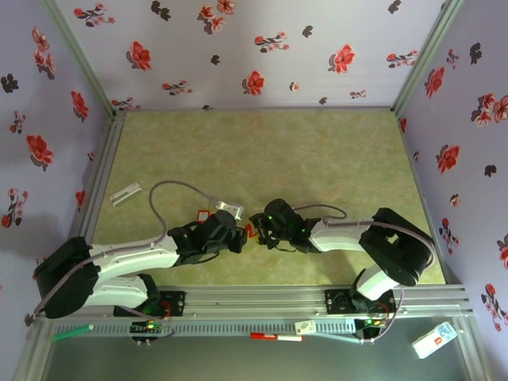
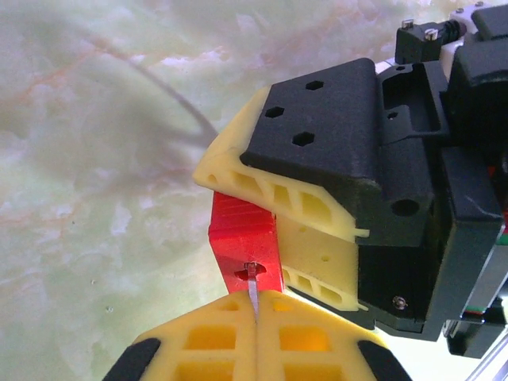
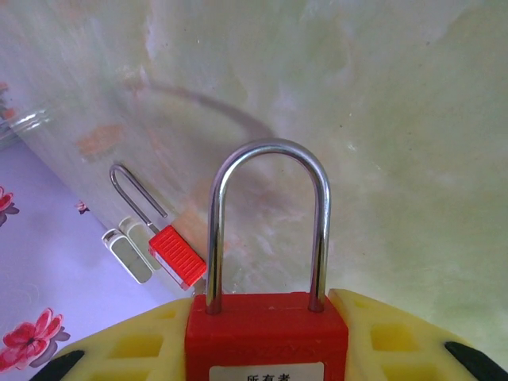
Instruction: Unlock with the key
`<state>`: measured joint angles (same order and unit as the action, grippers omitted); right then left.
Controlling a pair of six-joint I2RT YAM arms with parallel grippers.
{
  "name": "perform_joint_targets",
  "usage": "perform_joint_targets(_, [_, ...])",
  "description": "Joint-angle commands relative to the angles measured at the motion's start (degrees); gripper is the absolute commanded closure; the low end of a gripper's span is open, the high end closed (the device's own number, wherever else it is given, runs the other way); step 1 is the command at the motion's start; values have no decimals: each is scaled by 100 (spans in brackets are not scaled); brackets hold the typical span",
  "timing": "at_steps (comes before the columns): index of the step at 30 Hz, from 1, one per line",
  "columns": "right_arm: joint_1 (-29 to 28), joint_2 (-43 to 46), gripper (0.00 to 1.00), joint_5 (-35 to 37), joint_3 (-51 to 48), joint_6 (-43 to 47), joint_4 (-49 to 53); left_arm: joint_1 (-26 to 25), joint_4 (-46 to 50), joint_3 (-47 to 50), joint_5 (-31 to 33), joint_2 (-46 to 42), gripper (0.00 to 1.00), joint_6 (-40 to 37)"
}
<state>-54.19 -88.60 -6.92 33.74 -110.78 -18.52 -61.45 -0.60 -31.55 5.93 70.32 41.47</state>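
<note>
- Key (image 2: 253, 290) is pinched in the left gripper (image 2: 255, 321), whose fingers are pressed together on it. The head is hidden between the yellow pads (image 2: 206, 341), and the thin blade sticks out forward.
- Blade tip meets the keyhole (image 2: 248, 271) in the bottom face of the red padlock (image 2: 242, 246). Depth of entry cannot be read.
- Right gripper (image 3: 266, 313) is clamped on the padlock body. The steel shackle (image 3: 270, 159) points away from its wrist with both legs seated, so the lock reads as not yet opened.
- Judged reason for the hold: one arm fixes the body, apparently off the counter (image 3: 397, 119), with the keyhole turned toward the other arm. That lets the blade be lined up and twisted without the lock spinning.
- Top view: both grippers meet nose to nose near the counter's front middle.
- Containers: none of the task's things sits in a box or tray. The keyhole alone takes anything in, with the blade at its mouth.
- Second padlock (image 3: 178, 255) lies on the counter well apart, white pieces (image 3: 127, 255) well to its left. Judged not involved.
</note>
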Motion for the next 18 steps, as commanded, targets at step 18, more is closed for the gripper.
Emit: perform_joint_targets(18, [110,1027,100,-846,546,919,1407,-1874,1496,-1356,2287,84,100,-4784])
